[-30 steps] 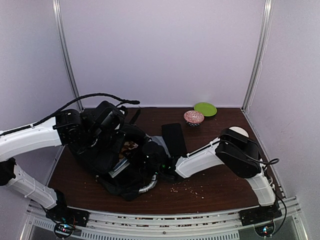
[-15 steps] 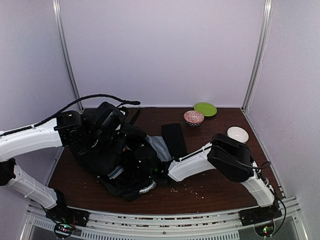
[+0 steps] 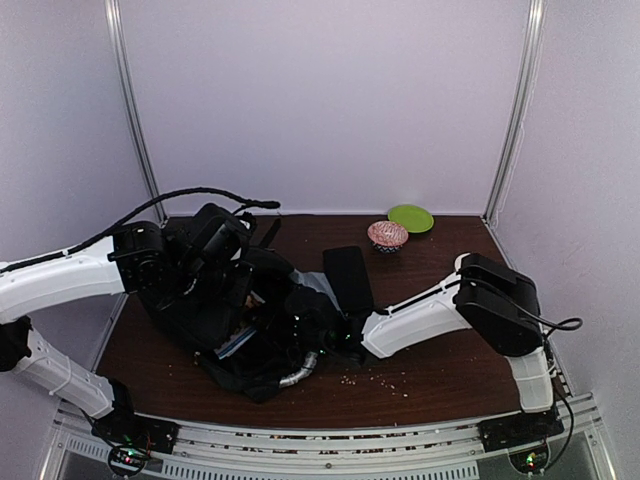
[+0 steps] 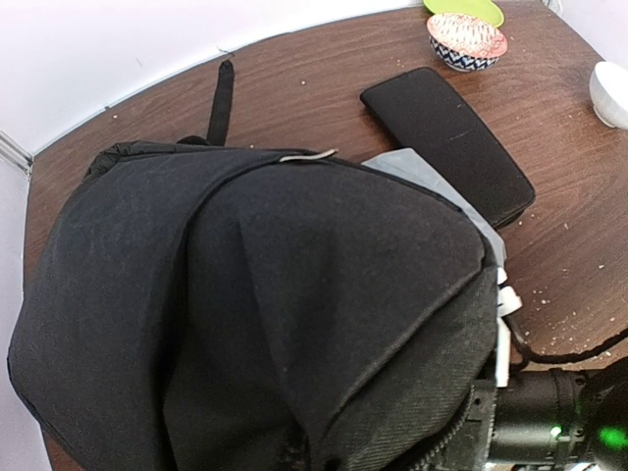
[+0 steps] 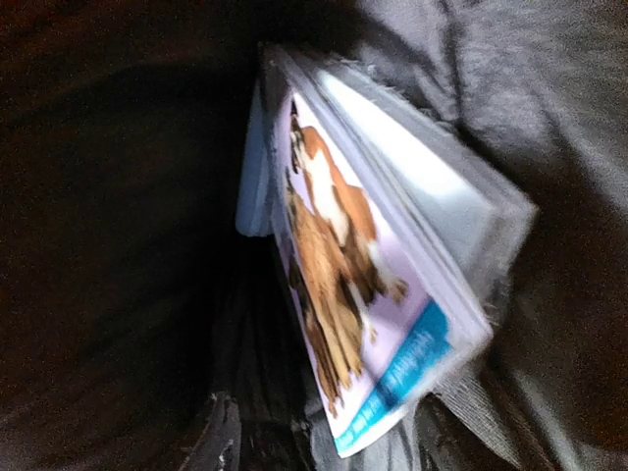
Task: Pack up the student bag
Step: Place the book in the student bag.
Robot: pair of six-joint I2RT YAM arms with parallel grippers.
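The student bag (image 3: pixel 215 320) lies slumped on the left half of the worktop (image 3: pixel 440 370), its silvery handle (image 3: pixel 298 372) at the near end and its mouth turned toward the right tool (image 3: pixel 308 322), which reaches into the opening. Inside, just ahead of that tool, a book (image 5: pixel 343 265) with a dog on its cover leans on edge against the fabric wall, so at least one item looks packed. The dim wrist view does not show whether the right tool is open or closed, but nothing appears pinched in it and the book seems to stand free. The left tool (image 3: pixel 215 240) sits at the raised far edge of the bag, closed, and by the way the cloth hangs directly under it, it is probably pinching that edge to keep the mouth open. Outside the bag, a grey pouch (image 4: pixel 412 169) peeks out from beside the fabric, and a flat black case (image 4: pixel 446 142) lies just beyond it, both off to the right of the left tool; these look like what is left to load. Farther off stand a patterned bowl (image 3: pixel 387 235), a green plate (image 3: pixel 411 217) and a white bowl (image 4: pixel 613 93). The bag is not yet closed, so I judge the job partly done
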